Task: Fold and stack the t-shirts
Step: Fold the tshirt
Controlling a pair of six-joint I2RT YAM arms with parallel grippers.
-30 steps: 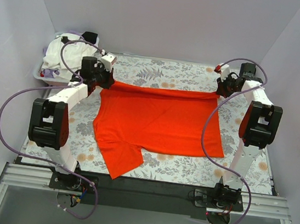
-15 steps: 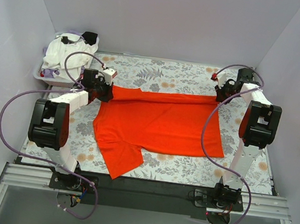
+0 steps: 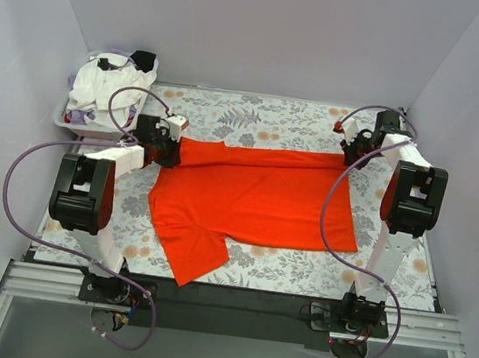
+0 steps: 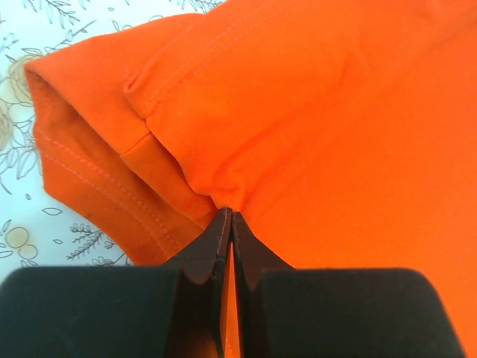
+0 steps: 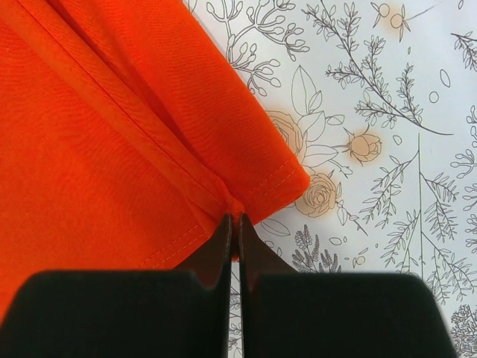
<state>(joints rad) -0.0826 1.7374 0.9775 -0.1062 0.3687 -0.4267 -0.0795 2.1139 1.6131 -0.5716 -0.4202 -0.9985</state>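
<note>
Pinching with left end effector (image 4: 229, 218), tips pressed together, far sleeve fold of bright orange-red cloth t-shirt (image 3: 254, 200) | pinching far hem corner with right end effector (image 5: 233, 221) likewise | spread flat on floral-patterned counter (image 3: 257, 115) | paired far-edge grips likely for an even fold

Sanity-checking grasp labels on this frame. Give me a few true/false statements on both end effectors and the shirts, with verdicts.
1. The left end effector is shut on the orange-red t-shirt, beside a sleeve. True.
2. The right end effector is open and off the cloth. False: it is shut on the shirt's hem, near a corner.
3. The orange-red t-shirt lies spread on the floral cloth. True.
4. The white shirts are stacked on the orange-red one. False: they sit heaped at the far left corner, apart from it.
</note>
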